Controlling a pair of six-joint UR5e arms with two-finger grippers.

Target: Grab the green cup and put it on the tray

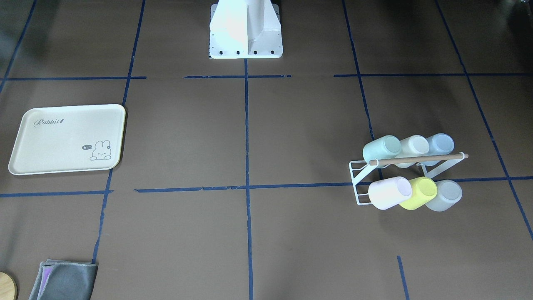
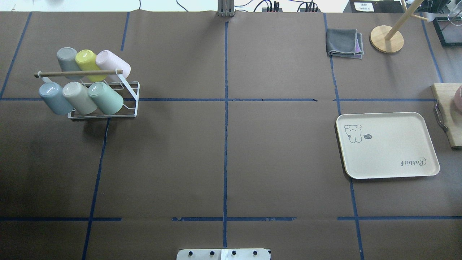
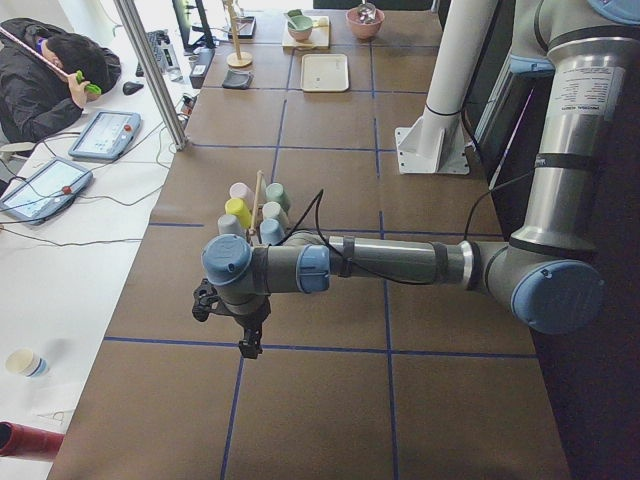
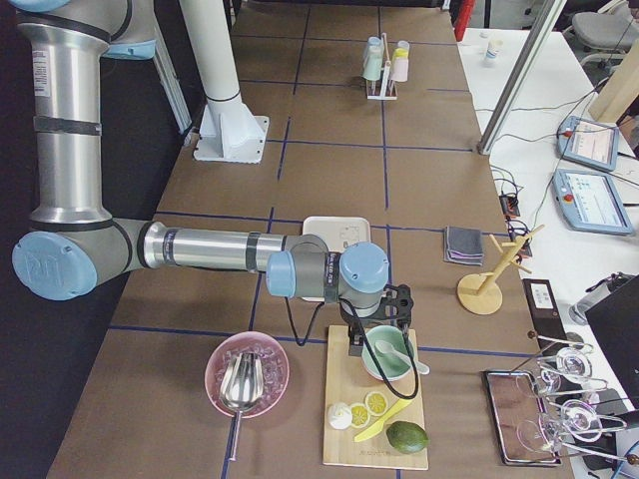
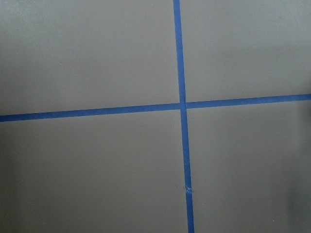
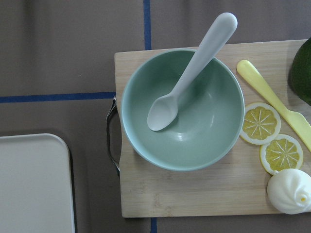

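Observation:
The pale mint-green cup [image 1: 381, 150] lies tilted on a white wire rack [image 1: 360, 184], at the end of the row nearest the table's middle; it also shows in the overhead view [image 2: 106, 98]. The cream "Rabbit" tray [image 1: 62, 141] lies bare on the opposite side of the table [image 2: 389, 151], and its corner shows in the right wrist view [image 6: 29, 189]. My left gripper [image 3: 247, 346] hangs over bare table, apart from the rack. My right gripper [image 4: 379, 334] hangs over a green bowl beside the tray. Both are wide open.
Several other pastel cups share the rack, among them a yellow-green one [image 1: 419, 192] and a light blue one [image 1: 440, 144]. A cutting board [image 6: 194, 199] holds a green bowl [image 6: 204, 141] with a spoon, plus lemon slices. A grey cloth [image 2: 343, 43] and a wooden stand [image 2: 387, 39] lie beyond the tray.

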